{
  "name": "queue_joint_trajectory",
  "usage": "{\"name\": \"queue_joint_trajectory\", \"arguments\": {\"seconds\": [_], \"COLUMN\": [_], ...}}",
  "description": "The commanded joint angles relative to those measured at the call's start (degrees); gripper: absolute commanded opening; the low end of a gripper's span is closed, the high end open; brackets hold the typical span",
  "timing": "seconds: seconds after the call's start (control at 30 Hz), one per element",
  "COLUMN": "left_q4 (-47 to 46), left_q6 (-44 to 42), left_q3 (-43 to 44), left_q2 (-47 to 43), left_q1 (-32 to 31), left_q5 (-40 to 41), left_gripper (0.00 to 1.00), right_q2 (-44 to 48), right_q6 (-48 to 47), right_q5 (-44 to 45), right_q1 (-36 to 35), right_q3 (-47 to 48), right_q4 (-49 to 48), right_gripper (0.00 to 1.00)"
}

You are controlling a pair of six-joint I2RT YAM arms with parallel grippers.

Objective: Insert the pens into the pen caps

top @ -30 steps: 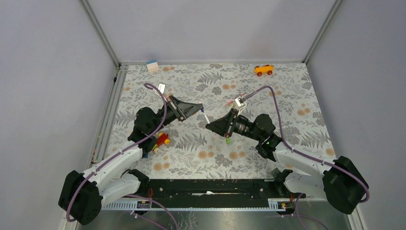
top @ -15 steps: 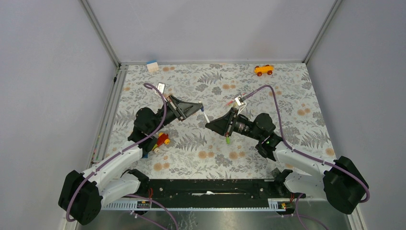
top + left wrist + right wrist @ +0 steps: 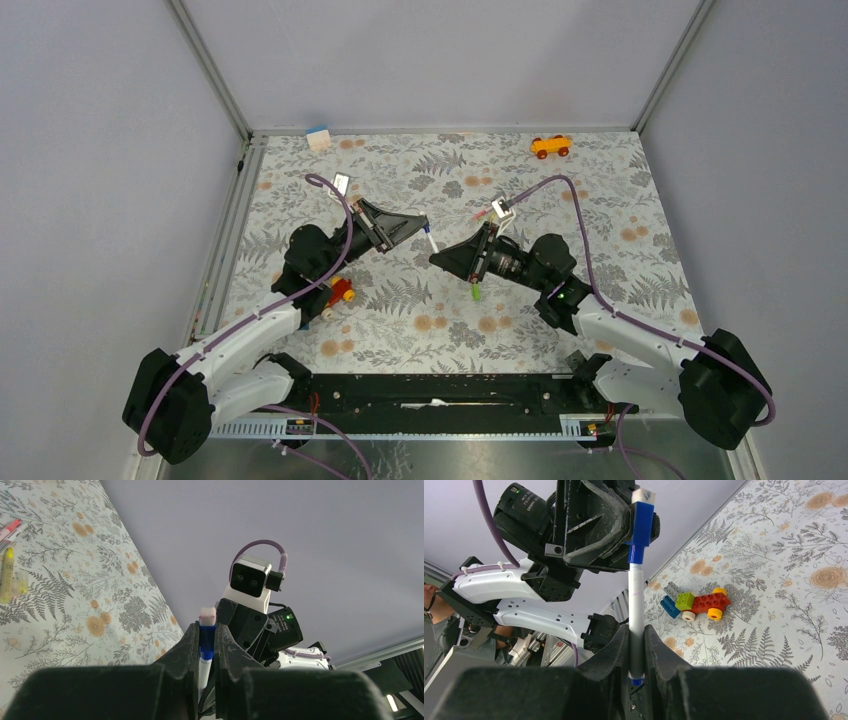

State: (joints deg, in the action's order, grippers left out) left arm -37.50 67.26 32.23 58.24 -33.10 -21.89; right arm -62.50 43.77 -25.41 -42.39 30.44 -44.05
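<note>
Above the middle of the mat my two grippers meet tip to tip. A white pen (image 3: 636, 605) with a dark blue end runs between them. My right gripper (image 3: 637, 630) (image 3: 437, 261) is shut on the pen's barrel. My left gripper (image 3: 206, 630) (image 3: 423, 228) is shut on a dark blue pen cap (image 3: 206, 641) (image 3: 642, 527), and the pen's far end sits in that cap. A lime green pen cap (image 3: 476, 292) lies on the mat under the right wrist. A pink-red pen (image 3: 10, 528) and a pale yellow pen (image 3: 7, 572) lie side by side on the mat.
A toy of red, green, yellow and blue bricks (image 3: 335, 293) (image 3: 696, 605) lies by the left arm. An orange toy car (image 3: 551, 146) sits at the back right. A small white and blue block (image 3: 318, 137) sits at the back left corner. Grey walls close in the mat.
Almost nothing has changed. The left arm has edged slightly to the right, and both grips are the same.
</note>
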Motion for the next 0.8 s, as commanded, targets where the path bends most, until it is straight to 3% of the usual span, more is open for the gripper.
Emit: {"name": "queue_joint_trajectory", "arguments": {"seconds": [0.0, 0.4, 0.77], "left_q4": [-2.3, -0.2, 2.5], "left_q6": [-1.6, -3.5, -4.3], "left_q3": [-0.1, -0.1, -0.5], "left_q2": [0.1, -0.3, -0.1], "left_q1": [-1.0, -2.3, -3.0], "left_q5": [-1.2, -0.1, 0.9], "left_gripper": [0.0, 0.0, 0.0], "right_q2": [2.2, 1.0, -2.2], "right_q6": [-0.9, -0.6, -0.7], "right_q5": [2.8, 4.8, 12.2], "right_q1": [-0.4, -0.3, -0.3], "right_q3": [3.5, 6.7, 13.3], "right_q4": [-0.7, 4.5, 19.8], "right_gripper": [0.0, 0.0, 0.0]}}
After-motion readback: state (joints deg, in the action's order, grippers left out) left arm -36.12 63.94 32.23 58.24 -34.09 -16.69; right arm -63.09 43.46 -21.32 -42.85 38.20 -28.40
